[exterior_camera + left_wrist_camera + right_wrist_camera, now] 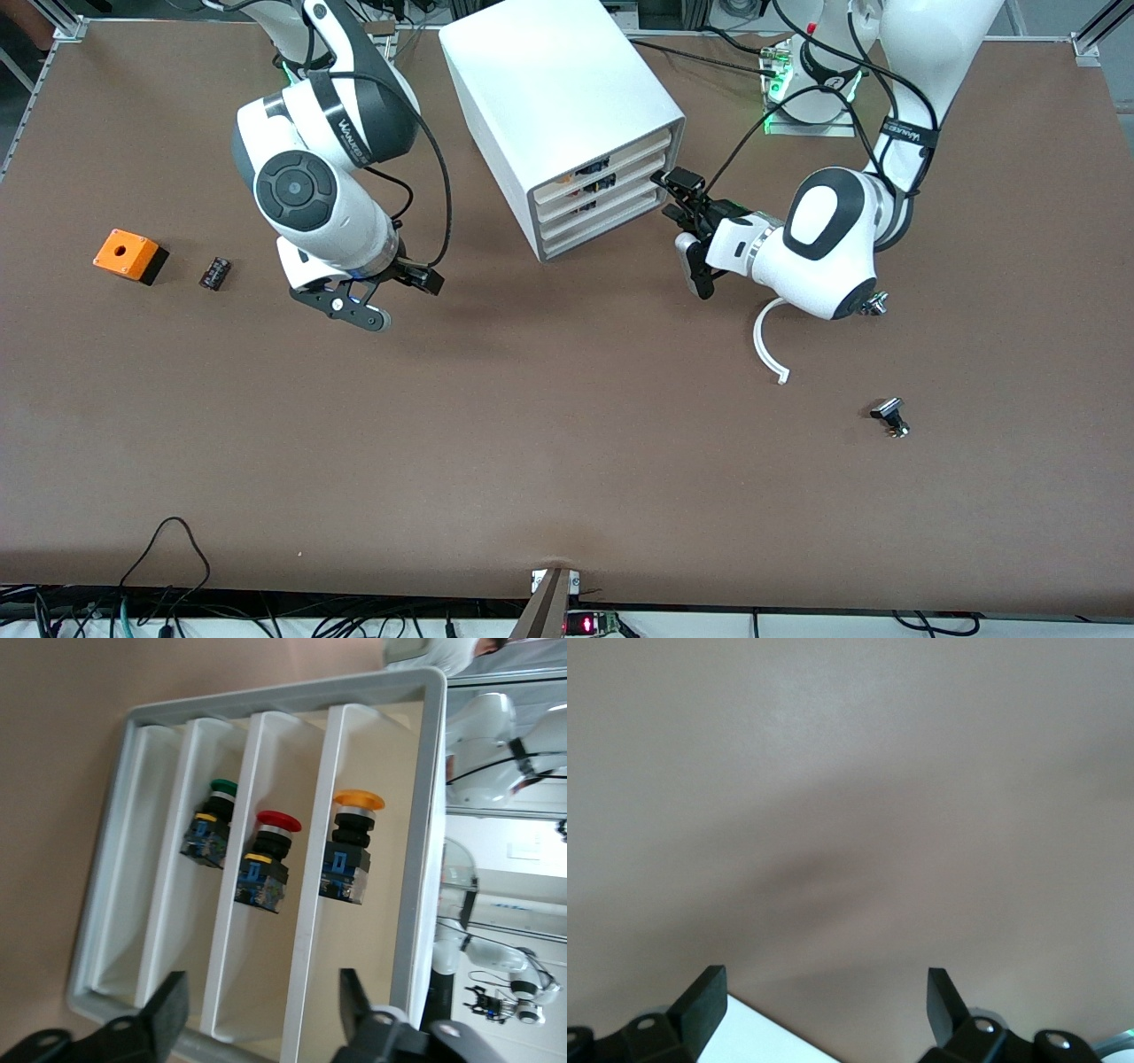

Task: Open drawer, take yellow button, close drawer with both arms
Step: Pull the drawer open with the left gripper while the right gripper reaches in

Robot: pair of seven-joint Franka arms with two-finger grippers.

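The white cabinet (554, 97) stands at the table's back middle, its four drawers all pushed in. The top drawer (625, 149) shows in the left wrist view (390, 930), with the orange-yellow-capped button (353, 846) lying inside it. My left gripper (671, 213) is open just in front of the drawer fronts, touching nothing; it also shows in the left wrist view (261, 1014). My right gripper (394, 288) is open and empty over bare table toward the right arm's end; the right wrist view (824, 1001) shows tabletop and a white corner of the cabinet between its fingers.
The lower drawers hold a red-capped button (270, 859) and a green-capped button (215, 819). An orange square box (130, 255) and a small black component (215, 272) lie toward the right arm's end. A white curved strip (769, 341) and a small dark part (890, 418) lie toward the left arm's end.
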